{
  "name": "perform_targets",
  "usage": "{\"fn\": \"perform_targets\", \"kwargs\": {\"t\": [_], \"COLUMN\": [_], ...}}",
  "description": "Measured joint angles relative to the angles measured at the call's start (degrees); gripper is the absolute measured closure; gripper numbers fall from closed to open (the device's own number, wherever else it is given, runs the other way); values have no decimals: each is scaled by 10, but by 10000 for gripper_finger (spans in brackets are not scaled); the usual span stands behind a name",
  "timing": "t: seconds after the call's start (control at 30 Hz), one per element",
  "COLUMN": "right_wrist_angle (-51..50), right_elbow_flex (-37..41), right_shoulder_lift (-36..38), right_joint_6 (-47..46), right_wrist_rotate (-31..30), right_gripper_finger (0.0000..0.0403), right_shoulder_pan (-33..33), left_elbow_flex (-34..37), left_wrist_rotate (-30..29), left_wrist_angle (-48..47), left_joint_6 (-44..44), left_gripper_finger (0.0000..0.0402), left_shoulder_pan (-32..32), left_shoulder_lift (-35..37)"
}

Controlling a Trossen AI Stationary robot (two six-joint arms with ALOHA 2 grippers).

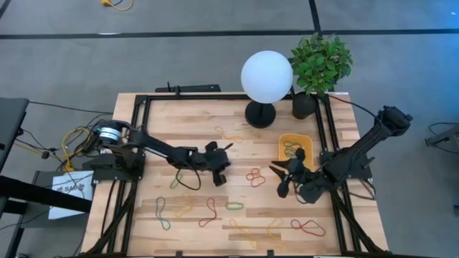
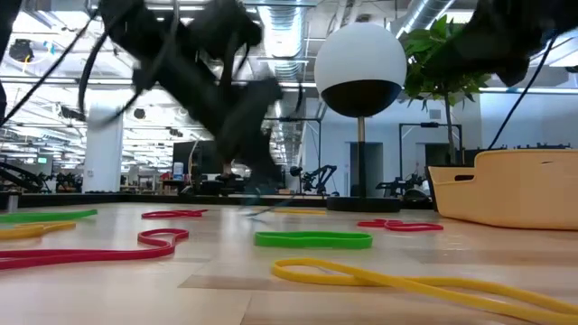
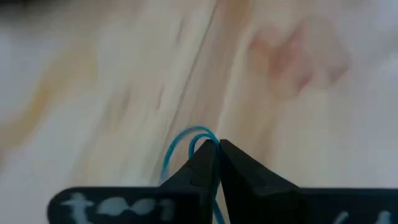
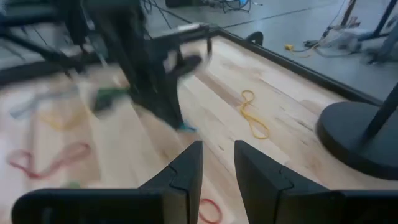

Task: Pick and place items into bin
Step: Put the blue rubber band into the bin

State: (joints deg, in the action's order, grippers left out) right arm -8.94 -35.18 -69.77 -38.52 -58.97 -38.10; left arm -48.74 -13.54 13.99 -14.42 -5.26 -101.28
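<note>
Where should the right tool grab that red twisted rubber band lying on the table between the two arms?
Pinch the red twisted rubber band at its narrow crossing, where the strands meet, coming straight down from above. It lies flat on the wooden table, so a sideways approach would likely catch nothing. The open right tool is nearest.

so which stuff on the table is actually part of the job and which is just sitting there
Part of the job:
- blue band, pinched in the left gripper
- loose bands, e.g. red band, green band
- yellow bin
- right gripper, open beside the bin

Just sitting there:
- globe lamp
- potted plant
</note>
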Motion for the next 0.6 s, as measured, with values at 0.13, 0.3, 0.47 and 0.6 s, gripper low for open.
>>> {"fn": "perform_targets", "kwargs": {"t": [0.13,0.3,0.47,0.6], "right_wrist_angle": [46,166,332,351], "right_elbow_flex": [0,0,0,0], "right_shoulder_lift": [-50,-87,-118,-141], "right_joint_6": [19,136,236,266], "right_wrist_rotate": [6,36,145,171], "right_gripper_finger": [316,316,315,314], "right_shoulder_pan": [32,66,83,90], "left_elbow_flex": [-36,-86,-103,-102], "left_wrist_rotate": [7,76,124,148], "left_wrist_angle": [-2,7,-2,-15], "left_joint_6": [37,81,108,114], "left_gripper_finger": [399,400,401,401], "left_shoulder_pan": [-4,-12,-22,-33], "left_shoulder_lift": [33,54,51,50]}}
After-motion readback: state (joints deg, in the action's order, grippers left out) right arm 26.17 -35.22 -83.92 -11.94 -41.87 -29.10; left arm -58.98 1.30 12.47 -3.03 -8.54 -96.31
